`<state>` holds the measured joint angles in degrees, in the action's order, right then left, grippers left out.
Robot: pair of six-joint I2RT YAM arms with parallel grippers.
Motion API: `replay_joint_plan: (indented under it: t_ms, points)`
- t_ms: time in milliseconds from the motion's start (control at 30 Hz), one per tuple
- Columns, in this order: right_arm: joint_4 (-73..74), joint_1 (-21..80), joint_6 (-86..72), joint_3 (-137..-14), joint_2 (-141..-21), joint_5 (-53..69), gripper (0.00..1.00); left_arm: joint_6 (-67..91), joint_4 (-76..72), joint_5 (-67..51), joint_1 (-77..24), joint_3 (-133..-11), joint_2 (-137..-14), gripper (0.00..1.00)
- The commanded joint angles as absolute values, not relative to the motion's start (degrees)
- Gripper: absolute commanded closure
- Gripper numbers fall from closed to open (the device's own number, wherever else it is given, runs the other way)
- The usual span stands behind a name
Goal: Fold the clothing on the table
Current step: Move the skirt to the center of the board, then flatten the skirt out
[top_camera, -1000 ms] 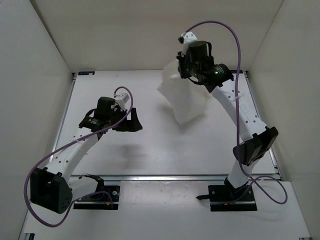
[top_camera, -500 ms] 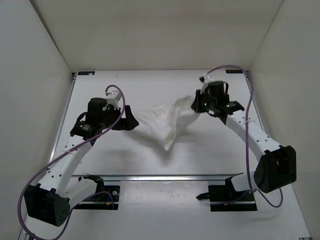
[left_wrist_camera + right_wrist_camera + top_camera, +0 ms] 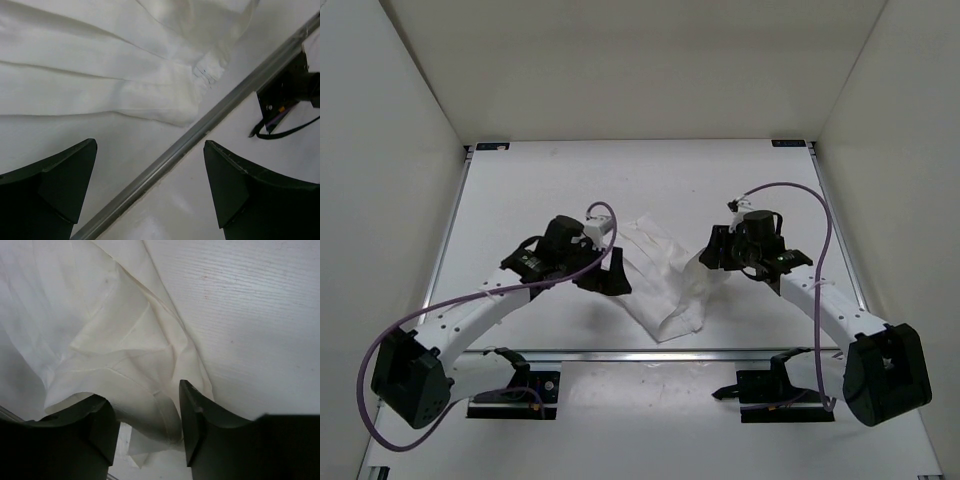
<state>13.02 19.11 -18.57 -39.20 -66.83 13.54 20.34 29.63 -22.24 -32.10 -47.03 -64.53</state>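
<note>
The clothing (image 3: 665,275), a thin white garment, lies crumpled on the table (image 3: 520,190) between the two arms, one corner reaching toward the near rail. My left gripper (image 3: 610,275) is at its left edge. In the left wrist view this gripper (image 3: 150,165) is open wide over the rail, holding nothing, with the clothing (image 3: 100,65) just ahead. My right gripper (image 3: 712,252) is at the garment's right edge. In the right wrist view its fingers (image 3: 148,410) stand apart, and a loose fold of the clothing (image 3: 115,330) bulges between them.
The metal near rail (image 3: 700,353) runs just below the garment's corner and crosses the left wrist view (image 3: 210,125). A black base bracket (image 3: 285,95) with a cable lies beyond it. Enclosure walls close in on the left, back and right.
The right arm has carried the hanging garment from the back right down to the table's middle, and its jaws have parted. The left arm has moved right, up to the cloth.
</note>
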Motion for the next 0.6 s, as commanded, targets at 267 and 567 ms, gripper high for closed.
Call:
replay_joint_plan:
  t_ms: [267, 567]
  points:
    - [13.0, 16.5, -17.0, -34.0, -62.3, 10.0, 0.44, 24.9, 19.2, -27.7, -42.8, -42.6, -70.4, 0.01]
    - [13.2, 14.5, -16.8, -34.2, -62.1, 11.9, 0.96, 21.4, 20.6, -19.9, -49.6, -53.3, -81.5, 0.02]
